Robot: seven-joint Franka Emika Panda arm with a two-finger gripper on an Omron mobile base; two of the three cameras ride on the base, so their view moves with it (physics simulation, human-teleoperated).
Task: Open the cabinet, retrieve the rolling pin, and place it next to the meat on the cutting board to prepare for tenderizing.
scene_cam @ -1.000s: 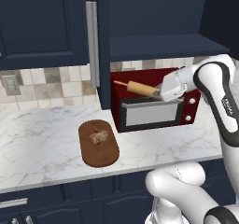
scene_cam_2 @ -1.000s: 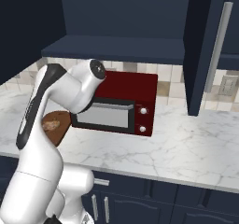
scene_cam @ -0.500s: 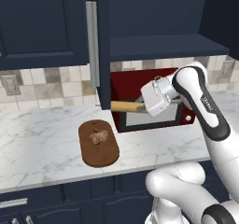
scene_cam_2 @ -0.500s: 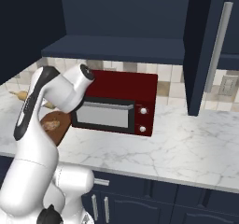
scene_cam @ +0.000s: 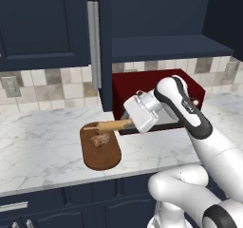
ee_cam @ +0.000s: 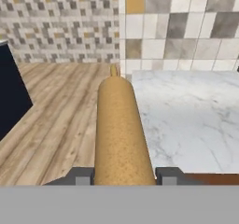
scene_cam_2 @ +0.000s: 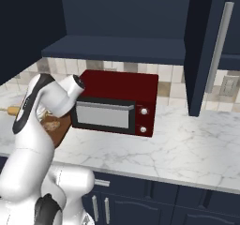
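My gripper (scene_cam: pixel 130 123) is shut on the rolling pin (scene_cam: pixel 106 126), a tan wooden cylinder that lies level and points left, just above the far end of the cutting board (scene_cam: pixel 100 154). The meat (scene_cam: pixel 100 139) rests on the board right under the pin. In the hand view the rolling pin (ee_cam: pixel 120 132) runs away from me between the two fingertips (ee_cam: pixel 80 176). From the right, the pin's far end (scene_cam_2: pixel 10 110) pokes out past my arm, beyond the board (scene_cam_2: pixel 60 131) and meat (scene_cam_2: pixel 50 124). The cabinet (scene_cam: pixel 105 56) stands open above.
A dark red microwave (scene_cam: pixel 189 91) sits on the marble counter (scene_cam: pixel 42 141) behind my hand. The open cabinet doors (scene_cam_2: pixel 206 50) hang over the counter on both sides. Navy drawers (scene_cam_2: pixel 136 205) run below the counter edge.
The arm has swung down and to the left, carrying the rolling pin from in front of the microwave to just over the cutting board and meat. The grip is unchanged.
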